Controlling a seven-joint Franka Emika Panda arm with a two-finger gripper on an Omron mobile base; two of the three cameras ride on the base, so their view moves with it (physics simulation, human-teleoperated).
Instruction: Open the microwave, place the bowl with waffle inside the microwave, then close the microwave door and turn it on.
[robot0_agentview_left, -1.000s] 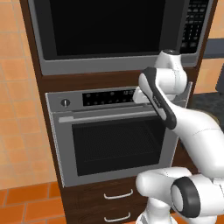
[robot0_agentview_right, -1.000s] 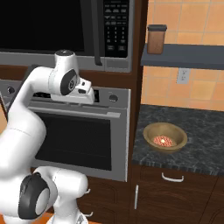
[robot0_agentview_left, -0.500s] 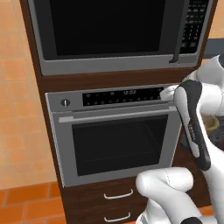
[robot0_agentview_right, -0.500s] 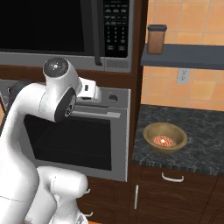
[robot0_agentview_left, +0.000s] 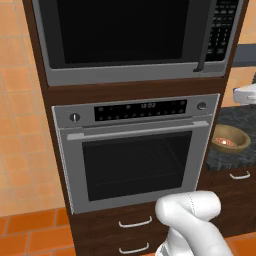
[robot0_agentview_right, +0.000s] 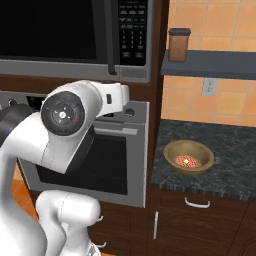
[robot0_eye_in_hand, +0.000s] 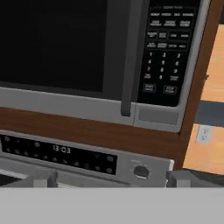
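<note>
The microwave is built into the upper part of a dark wood cabinet column, directly above the silver oven. The microwave door is closed, flush with the grey frame; its dark vertical handle stands at the door's right edge, just beside the black keypad.

The oven below is also closed, with a horizontal handle bar, a mesh window and a dark display strip flanked by round knobs.

To the right of the cabinet column lies a dark speckled counter, with a dark shelf on the tiled wall above it. A brown canister stands upright on the shelf.

The bowl with waffle sits on the counter near its left edge, well apart from the microwave and below its level; the pale orange food is visible inside.

The gripper is raised in front of the oven's control strip, facing the lower right corner of the microwave. The two fingertips stand wide apart with nothing between them, touching nothing
</note>
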